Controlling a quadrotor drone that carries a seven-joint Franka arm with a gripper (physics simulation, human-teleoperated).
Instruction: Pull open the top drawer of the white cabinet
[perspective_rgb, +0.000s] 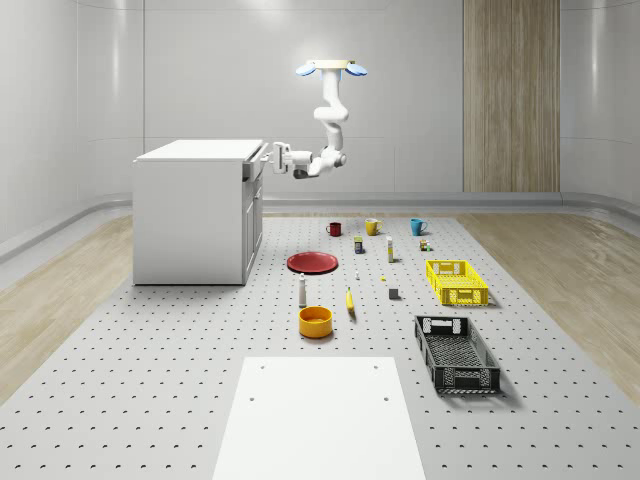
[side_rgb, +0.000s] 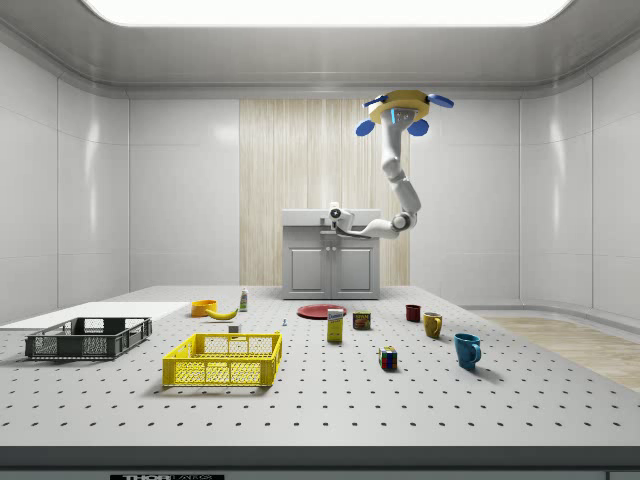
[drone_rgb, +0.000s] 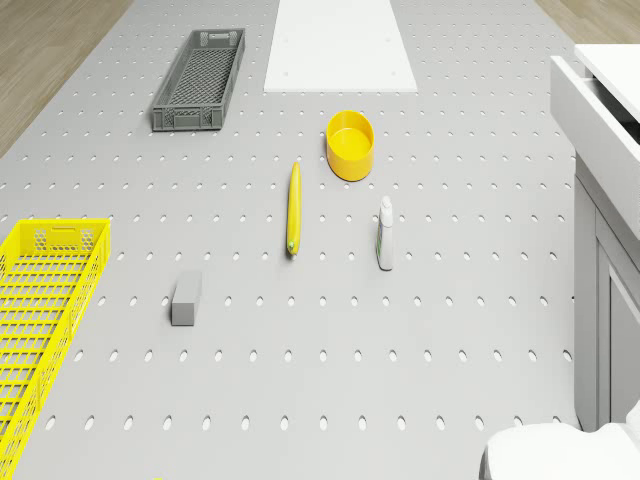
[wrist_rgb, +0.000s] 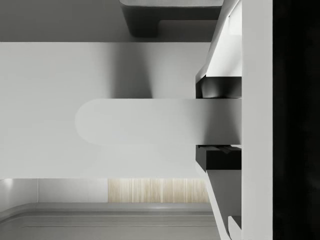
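The white cabinet (perspective_rgb: 190, 215) stands at the whole-scene view's left, and in the side view it is at the back wall (side_rgb: 332, 262). Its top drawer (perspective_rgb: 253, 168) juts a little out of the cabinet front, as the drone view confirms (drone_rgb: 580, 100). The drone (perspective_rgb: 331, 68) hovers high in front of the cabinet, arm bent down toward it. My gripper (perspective_rgb: 272, 155) is at the drawer front. In the wrist view the rounded drawer handle (wrist_rgb: 140, 121) lies between the black finger pads (wrist_rgb: 218, 87), and my gripper (wrist_rgb: 218, 122) is shut on it.
On the floor in front of the cabinet lie a red plate (perspective_rgb: 312, 262), a yellow bowl (perspective_rgb: 315, 321), a banana (perspective_rgb: 350, 300) and a small bottle (perspective_rgb: 302, 291). Mugs (perspective_rgb: 372, 227), a yellow crate (perspective_rgb: 456, 282), a black crate (perspective_rgb: 456, 353) and a white mat (perspective_rgb: 318, 415) lie farther off.
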